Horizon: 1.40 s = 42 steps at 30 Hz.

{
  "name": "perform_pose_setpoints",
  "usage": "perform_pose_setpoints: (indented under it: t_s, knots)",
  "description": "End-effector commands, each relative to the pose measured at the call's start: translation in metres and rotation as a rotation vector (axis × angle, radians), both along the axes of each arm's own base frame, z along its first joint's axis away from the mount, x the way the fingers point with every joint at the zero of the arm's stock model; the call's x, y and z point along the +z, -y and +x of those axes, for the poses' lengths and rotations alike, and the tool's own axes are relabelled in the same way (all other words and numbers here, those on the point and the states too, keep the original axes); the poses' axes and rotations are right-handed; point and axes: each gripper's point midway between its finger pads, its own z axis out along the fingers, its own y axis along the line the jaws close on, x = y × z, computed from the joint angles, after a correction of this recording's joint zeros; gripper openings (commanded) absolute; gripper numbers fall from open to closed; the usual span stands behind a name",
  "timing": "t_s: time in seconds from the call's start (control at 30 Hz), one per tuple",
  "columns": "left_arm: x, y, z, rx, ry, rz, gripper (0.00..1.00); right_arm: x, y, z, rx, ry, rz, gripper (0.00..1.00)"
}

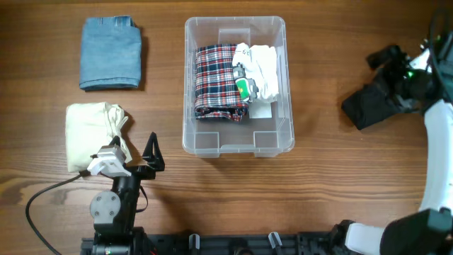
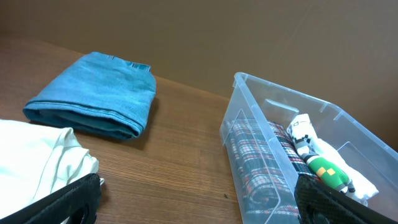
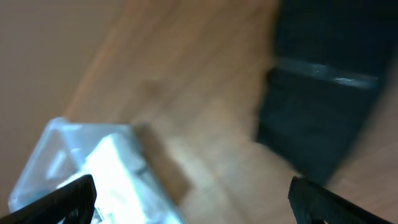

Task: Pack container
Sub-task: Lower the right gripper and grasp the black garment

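The clear container (image 1: 188, 85) stands at the table's middle. It holds a folded plaid cloth (image 1: 218, 81), a white cloth (image 1: 262, 67) and a green and white item (image 1: 244, 88). My left gripper (image 1: 151, 151) is open and empty, left of the container's front corner, next to a cream cloth (image 1: 92, 127). The left wrist view shows its fingers (image 2: 199, 208) apart over bare wood, with the container (image 2: 249, 93) to the right. My right gripper (image 1: 382, 62) is open and empty above a black folded cloth (image 1: 369, 106). The right wrist view (image 3: 193, 199) is blurred.
A folded blue denim cloth (image 1: 110, 62) lies at the back left and also shows in the left wrist view (image 2: 96, 93). The cream cloth (image 2: 37, 162) lies in front of it. The black cloth (image 3: 323, 87) and the container (image 3: 56, 155) show blurred in the right wrist view.
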Motion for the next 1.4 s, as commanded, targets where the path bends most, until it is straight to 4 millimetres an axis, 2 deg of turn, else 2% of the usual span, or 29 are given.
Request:
perform_pose_setpoints:
  t_s: [0.0, 0.13, 0.33, 0.47, 0.6, 0.67, 0.93, 1.37]
  knots:
    - [-0.004, -0.003, 0.000, 0.013, -0.011, 0.006, 1.00, -0.022, 0.031, -0.013, 0.006, -0.091, -0.146, 1.00]
    - [-0.004, -0.003, 0.000, 0.013, -0.011, 0.006, 1.00, -0.057, 0.038, -0.017, 0.052, -0.162, -0.105, 1.00]
    - [-0.004, -0.003, 0.000, 0.013, -0.011, 0.006, 1.00, -0.087, 0.041, -0.010, 0.110, -0.140, 0.079, 1.00]
    - [-0.004, -0.003, 0.000, 0.013, -0.011, 0.006, 1.00, -0.100, 0.054, -0.016, 0.124, -0.144, 0.120, 1.00]
    - [-0.004, -0.003, 0.000, 0.013, -0.011, 0.006, 1.00, -0.111, 0.052, -0.019, 0.137, -0.100, 0.226, 1.00]
    - [-0.004, -0.003, 0.000, 0.013, -0.011, 0.006, 1.00, -0.118, 0.057, -0.021, 0.124, -0.069, 0.259, 1.00]
    - [-0.004, -0.003, 0.000, 0.013, -0.011, 0.006, 1.00, -0.142, 0.068, -0.023, 0.031, -0.031, 0.273, 1.00]
    - [-0.004, -0.003, 0.000, 0.013, -0.011, 0.006, 1.00, -0.166, 0.066, -0.026, -0.016, 0.003, 0.273, 1.00]
